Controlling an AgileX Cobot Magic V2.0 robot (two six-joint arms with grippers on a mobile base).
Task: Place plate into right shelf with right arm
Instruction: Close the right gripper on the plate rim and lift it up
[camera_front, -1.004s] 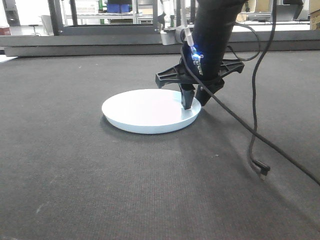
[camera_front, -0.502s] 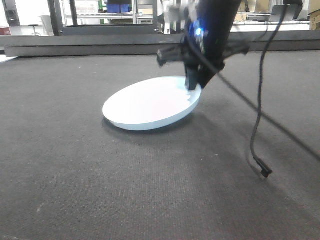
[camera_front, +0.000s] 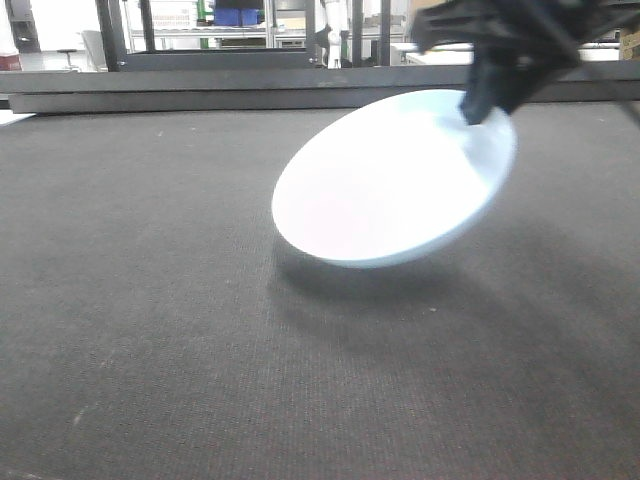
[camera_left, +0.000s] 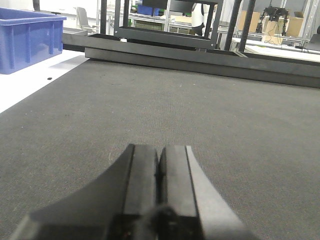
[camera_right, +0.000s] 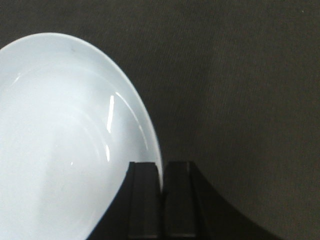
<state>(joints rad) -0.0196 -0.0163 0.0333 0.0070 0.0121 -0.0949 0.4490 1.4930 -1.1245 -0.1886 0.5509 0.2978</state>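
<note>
1. The plate (camera_front: 395, 180) no longer rests on the dark mat (camera_front: 150, 380). Half a second ago its left rim was touching the mat; now it hangs clear, steeply tilted, over the mat's middle and nearer the right edge.
2. The right gripper (camera_front: 482, 100) is clamped on the plate's upper right rim. The wrist view shows the rim between its fingers (camera_right: 145, 200).
3. The left gripper (camera_left: 159, 155) has its jaws pressed together on nothing, held well above the mat.
4. The pick-up seems done, and the carry to the right shelf remains. A one-edge hold on a smooth plate may slip.
</note>
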